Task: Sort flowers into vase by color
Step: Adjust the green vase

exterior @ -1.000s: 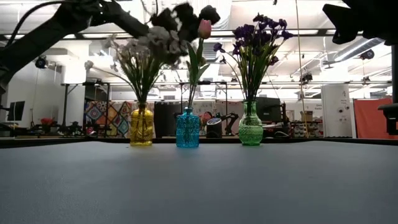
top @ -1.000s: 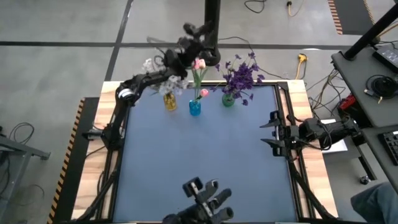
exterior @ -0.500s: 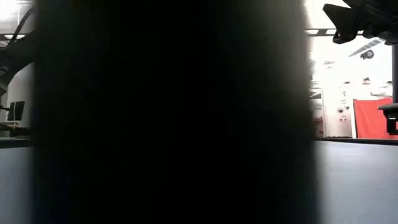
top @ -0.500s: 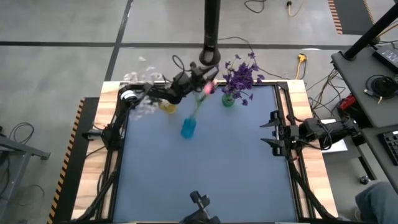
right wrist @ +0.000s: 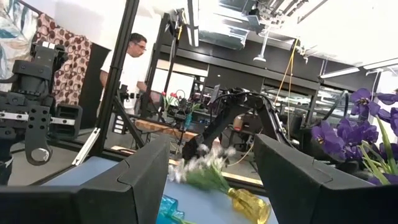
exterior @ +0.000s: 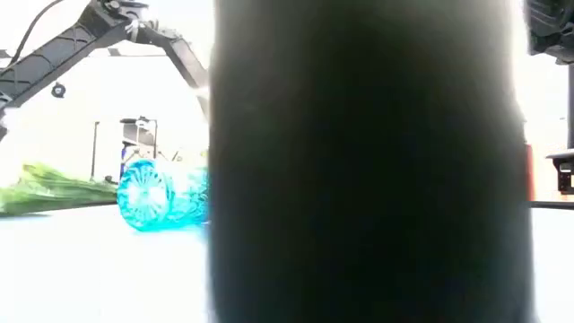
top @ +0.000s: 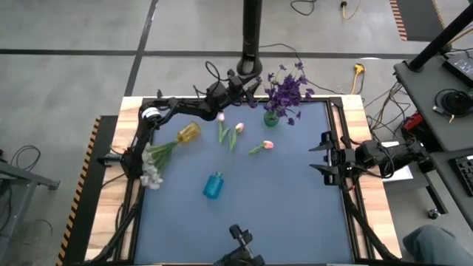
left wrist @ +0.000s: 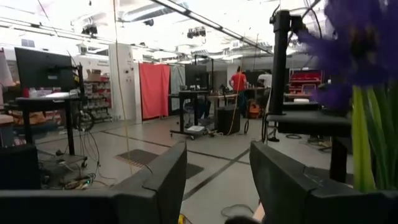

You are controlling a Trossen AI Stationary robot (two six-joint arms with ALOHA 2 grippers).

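Observation:
The yellow vase [top: 188, 133] lies on its side, and its white sprigs [top: 151, 168] spill toward the table's left edge. Nearer the front, the blue vase [top: 213, 185] also lies on its side. Three pink tulips [top: 236, 133] lie loose on the mat. The green vase [top: 271, 118] stands upright and holds the purple blooms [top: 288, 89]. My left gripper [top: 242, 83] is open at the far edge, just left of the purple blooms [left wrist: 367, 37], with nothing between its fingers [left wrist: 217, 149]. My right gripper [top: 319, 155] waits open at the right edge.
A black camera pole [top: 251, 44] rises just behind my left gripper. A dark object [top: 238, 238] at the near edge blocks most of the low view, beside the blue vase [exterior: 161, 197]. A person [right wrist: 130, 62] stands in the room beyond the table.
My left gripper has dropped from above the vases to the table's far edge and tipped down toward level. The yellow vase has tipped onto its side with its white sprigs. The blue vase has fallen and moved toward the near edge, and its tulips lie scattered. The green vase has stayed upright.

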